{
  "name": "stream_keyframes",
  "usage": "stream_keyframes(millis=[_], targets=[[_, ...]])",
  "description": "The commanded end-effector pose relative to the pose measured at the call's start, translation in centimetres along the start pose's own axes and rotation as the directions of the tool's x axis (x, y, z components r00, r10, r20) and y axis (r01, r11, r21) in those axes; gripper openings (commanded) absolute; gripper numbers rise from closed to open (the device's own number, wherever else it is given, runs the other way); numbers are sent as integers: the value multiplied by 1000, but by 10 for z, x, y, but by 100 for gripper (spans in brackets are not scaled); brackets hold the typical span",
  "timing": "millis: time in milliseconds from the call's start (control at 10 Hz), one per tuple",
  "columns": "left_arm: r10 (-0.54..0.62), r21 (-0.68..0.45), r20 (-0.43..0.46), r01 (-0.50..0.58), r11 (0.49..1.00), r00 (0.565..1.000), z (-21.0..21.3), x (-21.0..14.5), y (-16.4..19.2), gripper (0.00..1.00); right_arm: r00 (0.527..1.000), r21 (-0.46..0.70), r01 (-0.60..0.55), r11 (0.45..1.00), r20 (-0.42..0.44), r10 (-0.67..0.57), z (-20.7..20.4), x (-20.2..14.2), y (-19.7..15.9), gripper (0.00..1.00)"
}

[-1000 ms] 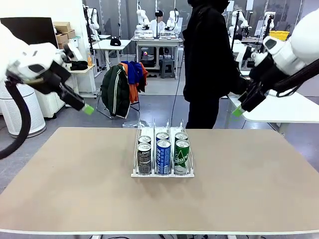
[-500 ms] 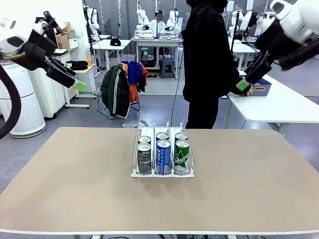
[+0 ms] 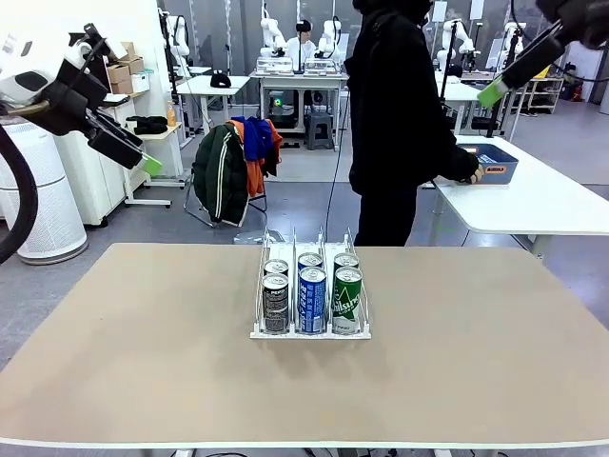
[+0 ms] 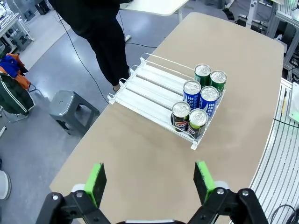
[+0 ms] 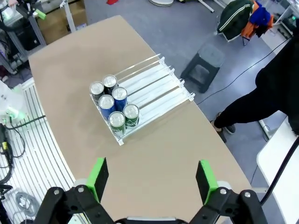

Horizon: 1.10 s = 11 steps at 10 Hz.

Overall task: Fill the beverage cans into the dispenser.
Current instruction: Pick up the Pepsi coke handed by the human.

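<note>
- Beige table (image 3: 143, 362) takes up the near part of a busy workshop. A person in black (image 3: 395, 114) stands past its far edge, one hand at a blue tub (image 3: 499, 164) on a white side table to the right.
- At the table's middle sits the dispenser (image 3: 311, 334), a white rack whose thin wire dividers make three lanes behind a low front lip.
- Six beverage cans (image 3: 312, 300) stand upright at its near end, two to a lane: black on the left, blue in the middle, green on the right.
- From the front the can liveries show. The wrist views look down from high up and show the silver tops and the bare white lanes running behind the cans to the far end.
- High at the left hangs the left gripper (image 4: 149, 179), well apart from the rack, its jaws spread wide with nothing between the green pads.
- Up at the far right, the right gripper (image 5: 152, 177) is equally wide and holds nothing.
- Both wrist views also show a grey stool (image 4: 70, 112) on the floor beyond the far edge.
</note>
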State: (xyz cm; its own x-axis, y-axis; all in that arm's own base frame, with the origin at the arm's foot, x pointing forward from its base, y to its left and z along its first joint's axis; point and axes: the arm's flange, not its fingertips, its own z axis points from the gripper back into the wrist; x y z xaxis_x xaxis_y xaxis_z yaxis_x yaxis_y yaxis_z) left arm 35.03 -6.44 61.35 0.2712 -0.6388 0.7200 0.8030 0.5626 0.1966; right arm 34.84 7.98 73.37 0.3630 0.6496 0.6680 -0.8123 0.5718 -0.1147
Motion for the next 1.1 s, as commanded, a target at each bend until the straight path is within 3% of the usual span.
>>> stream_keyframes(millis=[0, 200, 300, 400, 1000], targets=[[1, -11, 11, -1, 1000, 1000, 0, 0, -1, 100, 999, 19, 33, 999, 2, -33, 9, 9, 1, 100], [1, -11, 11, -1, 1000, 1000, 0, 0, -1, 100, 998, -15, 59, 998, 4, -59, 20, 14, 0, 100], [1, -11, 11, -1, 1000, 1000, 0, 0, -1, 100, 997, -113, 49, 992, -54, -56, 10, 11, 6, 100], [1, -11, 11, -1, 1000, 1000, 0, 0, -1, 100, 1000, -3, 18, 1000, 16, -18, 20, 10, 1, 100], [1, -11, 11, -1, 1000, 1000, 0, 0, -1, 100, 1000, -27, 26, 999, 6, -26, 20, 11, 2, 100]])
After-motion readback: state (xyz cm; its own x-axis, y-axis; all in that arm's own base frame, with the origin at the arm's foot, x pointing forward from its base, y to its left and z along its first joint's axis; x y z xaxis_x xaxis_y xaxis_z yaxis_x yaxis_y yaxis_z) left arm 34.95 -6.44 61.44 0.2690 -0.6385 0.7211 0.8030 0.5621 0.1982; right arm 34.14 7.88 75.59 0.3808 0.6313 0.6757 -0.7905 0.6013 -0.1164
